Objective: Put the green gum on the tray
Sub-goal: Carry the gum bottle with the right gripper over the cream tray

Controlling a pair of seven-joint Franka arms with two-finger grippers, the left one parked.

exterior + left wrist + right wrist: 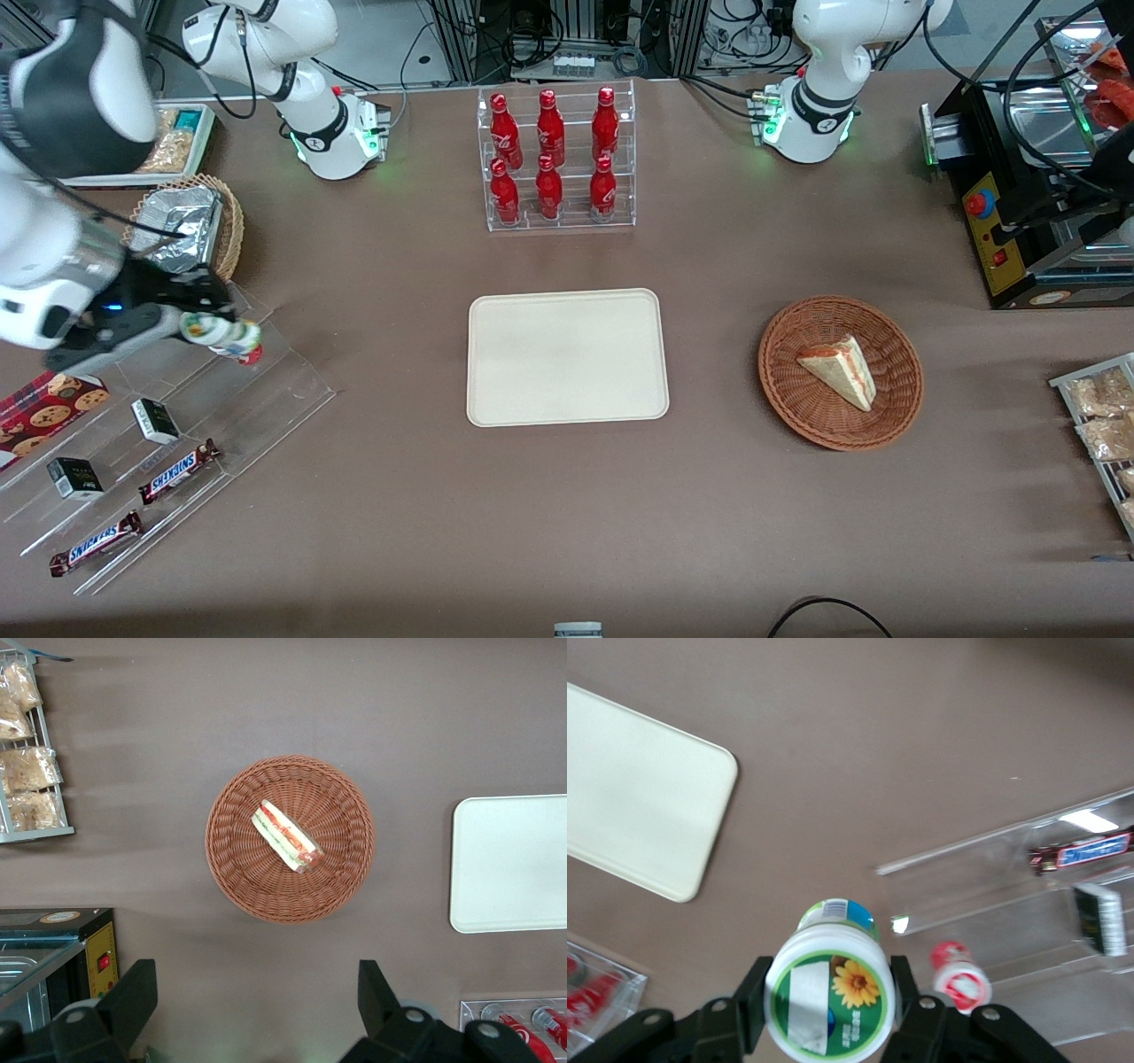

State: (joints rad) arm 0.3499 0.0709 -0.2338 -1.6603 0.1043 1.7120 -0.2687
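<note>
Snickers bars (177, 470) lie on the clear stepped rack (292, 390). Above its upper step the gripper (190, 321) clamps the green gum (830, 1004) — white canister, green-rimmed lid with a sunflower — lifted beside the red-lidded canister (960, 978), well apart from the tray (567, 356).

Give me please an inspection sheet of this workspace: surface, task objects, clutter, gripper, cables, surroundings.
Surface: brown table, tidy.
Green gum: the green gum is held between the jaws, lifted above the clear stepped rack.
Tray: the tray lies mid-table with nothing on it.
Clutter: red-lidded canister on the rack; Snickers bars; red bottles in a clear stand; wicker basket holding a sandwich.
Gripper: the gripper is shut on the gum, at the working arm's end of the table.
Cables: black cables past the table's edge.
Surroundings: a black machine toward the parked arm's end.
</note>
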